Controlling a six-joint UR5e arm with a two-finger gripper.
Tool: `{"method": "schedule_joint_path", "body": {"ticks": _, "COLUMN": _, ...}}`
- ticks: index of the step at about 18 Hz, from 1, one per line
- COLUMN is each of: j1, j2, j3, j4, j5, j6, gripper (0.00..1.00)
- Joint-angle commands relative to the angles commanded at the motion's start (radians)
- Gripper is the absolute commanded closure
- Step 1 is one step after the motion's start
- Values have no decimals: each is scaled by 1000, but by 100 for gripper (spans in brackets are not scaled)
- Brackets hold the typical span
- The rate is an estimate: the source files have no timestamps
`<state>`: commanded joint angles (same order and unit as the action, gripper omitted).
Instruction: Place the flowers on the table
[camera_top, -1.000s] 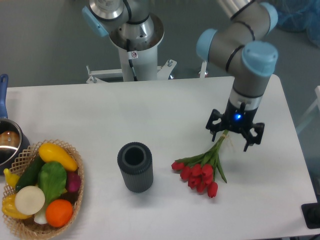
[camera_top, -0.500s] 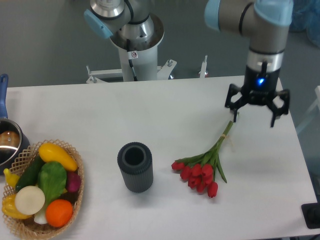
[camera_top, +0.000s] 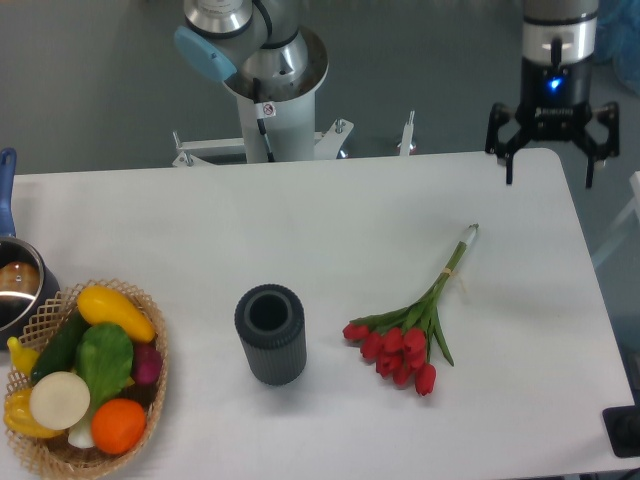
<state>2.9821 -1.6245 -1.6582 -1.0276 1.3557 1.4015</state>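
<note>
At the near edge, around seven o'clock, a woven basket of vegetables (camera_top: 85, 380) sits on the counter (camera_top: 300, 230), with a pot (camera_top: 15, 285) just behind it at nine o'clock, cut off by the frame. Near the middle, a dark ribbed vase (camera_top: 269, 334) stands upright and holds nothing. Just to its right, toward four o'clock, the flowers (camera_top: 412, 335) lie flat on the white surface, red heads pointing toward the near side and the tied stems reaching up toward two o'clock, touching nothing else. Farther back, at about one o'clock over the far right corner of the counter, the hand (camera_top: 547, 135) hangs with its fingers spread wide and nothing between them. A second ago it was low over the stem ends of the bunch; half a second ago it had lifted off to the upper right; now it stands well apart from the stems and higher, while the bunch has not shifted at all through the retreat. That suggests a clean release, and the tulips resting on the counter look like the task's goal met, with only the arm's withdrawal under way. Behind the counter at twelve o'clock stands the robot base (camera_top: 270, 75).
</note>
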Motion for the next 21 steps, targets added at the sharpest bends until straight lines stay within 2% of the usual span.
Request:
{"method": "schedule_joint_path", "body": {"ticks": 3, "j1": 5, "j2": 8, "j3": -2, "j4": -12, "j5": 31, "j6": 73, "gripper": 0}}
{"method": "schedule_joint_path", "body": {"ticks": 21, "j1": 5, "j2": 8, "j3": -3, "j4": -3, "j5": 36, "j6": 73, "gripper": 0}}
